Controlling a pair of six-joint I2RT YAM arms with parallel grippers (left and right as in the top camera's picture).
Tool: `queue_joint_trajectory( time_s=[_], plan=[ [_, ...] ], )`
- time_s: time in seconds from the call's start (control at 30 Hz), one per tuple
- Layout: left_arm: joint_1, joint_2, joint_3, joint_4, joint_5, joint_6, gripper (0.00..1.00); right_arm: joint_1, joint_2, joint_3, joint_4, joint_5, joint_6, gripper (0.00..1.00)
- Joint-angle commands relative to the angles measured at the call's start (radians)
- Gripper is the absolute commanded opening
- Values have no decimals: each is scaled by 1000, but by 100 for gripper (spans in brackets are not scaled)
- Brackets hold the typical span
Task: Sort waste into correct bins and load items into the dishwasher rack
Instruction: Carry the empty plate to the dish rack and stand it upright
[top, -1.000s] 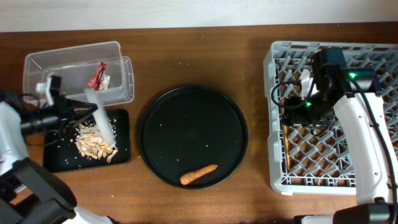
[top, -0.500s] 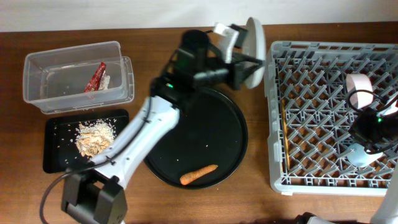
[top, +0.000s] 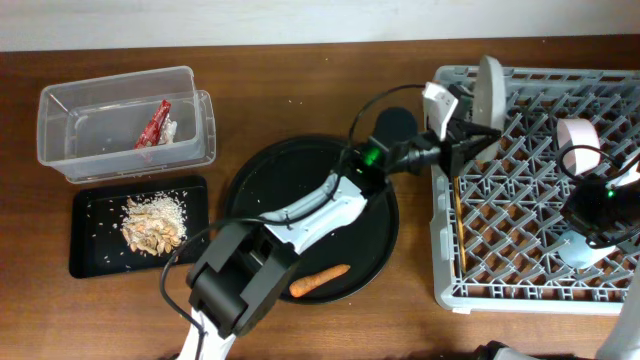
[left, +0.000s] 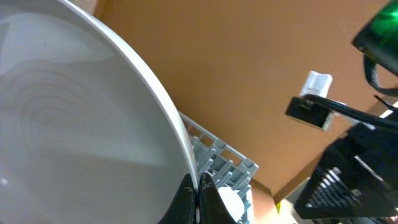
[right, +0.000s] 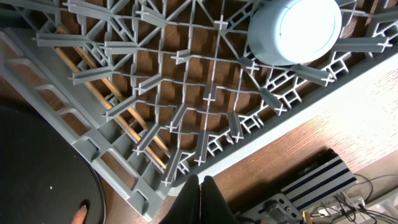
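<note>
My left gripper (top: 470, 136) (left: 198, 199) is shut on the rim of the white plate (top: 489, 86) (left: 74, 124), holding it on edge over the left side of the grey dishwasher rack (top: 610, 300) (left: 217, 158). My right gripper (right: 202, 199) is shut and empty over the rack's (right: 124, 180) edge. In the rack are the pinkish bowl (top: 575, 135), the upturned light-blue cup (right: 301, 28) and the chopsticks (top: 455, 215) (right: 112, 106). A carrot (top: 320, 280) lies on the round black tray (top: 300, 180). The red wrapper (top: 153, 122) and tissue (top: 170, 129) lie in the clear tub (top: 70, 100).
Food scraps with rice (top: 152, 222) lie in the shallow black tray (top: 90, 250) at the left. My left arm (top: 310, 215) stretches across the round tray toward the rack. My right arm (top: 600, 212) hangs over the rack's right side.
My left arm carried the plate from the bins on the left across the round tray to the rack. My right arm moved to the rack's right side and its gripper shut.
</note>
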Motion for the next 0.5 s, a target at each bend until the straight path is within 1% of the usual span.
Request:
queue_joint_trajectory(
  time_s=[0.0, 0.1, 0.17, 0.2, 0.23, 0.27, 0.3, 0.33, 0.37, 0.4, 0.47],
  plan=[
    [-34, 16, 8, 11, 14, 2, 0, -4, -10, 6, -3, 5, 5, 4],
    [-59, 63, 8, 9, 8, 1, 0, -4, -10, 6, -3, 5, 5, 4],
    [-47, 68, 8, -4, 7, 2, 0, -4, -10, 6, -3, 5, 5, 4],
    [-38, 68, 8, -34, 7, 2, 0, -4, -10, 6, -3, 5, 5, 4],
    [-30, 68, 8, -133, 3, 2, 0, -4, -10, 6, -3, 5, 5, 4],
    [-18, 68, 8, -190, 8, 2, 3, -4, -10, 6, -3, 5, 5, 4],
    [-2, 68, 8, -189, 9, 2, 31, -4, -10, 6, -3, 5, 5, 4],
    [25, 68, 8, -189, 41, 2, 39, -4, -10, 6, -3, 5, 4, 4],
    [63, 66, 8, -181, 105, 2, 41, -4, -10, 6, -2, 5, 4, 4],
    [85, 66, 8, -174, 153, 2, 49, -4, -10, 6, 0, 5, 4, 4],
    [134, 56, 8, -193, 263, 1, 60, -4, -10, 6, 0, 5, 4, 4]
  ],
)
